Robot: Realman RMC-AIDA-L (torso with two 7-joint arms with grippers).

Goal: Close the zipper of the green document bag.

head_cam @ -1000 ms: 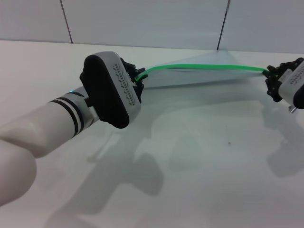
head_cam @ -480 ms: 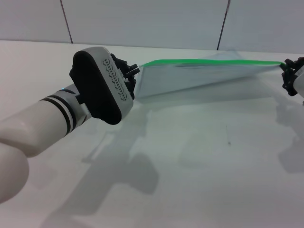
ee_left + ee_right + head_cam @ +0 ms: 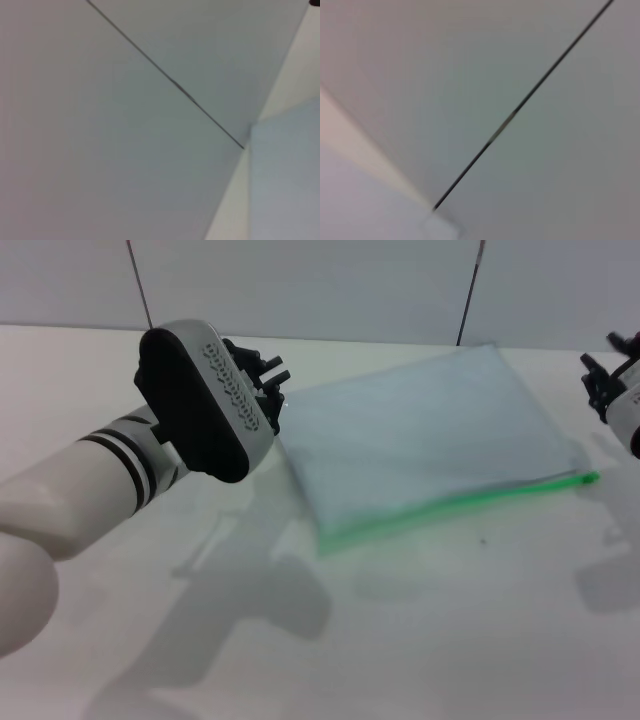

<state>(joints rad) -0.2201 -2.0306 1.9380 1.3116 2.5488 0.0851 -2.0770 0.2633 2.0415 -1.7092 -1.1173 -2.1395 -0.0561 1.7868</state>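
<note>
Head view: translucent green document bag (image 3: 430,435) lies flat, zipper (image 3: 460,502) nearest; both grippers are slightly open.

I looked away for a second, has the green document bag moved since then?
Yes. The green document bag has dropped flat onto the table; its zipper now lies nearer the camera, away from the wall.
</note>
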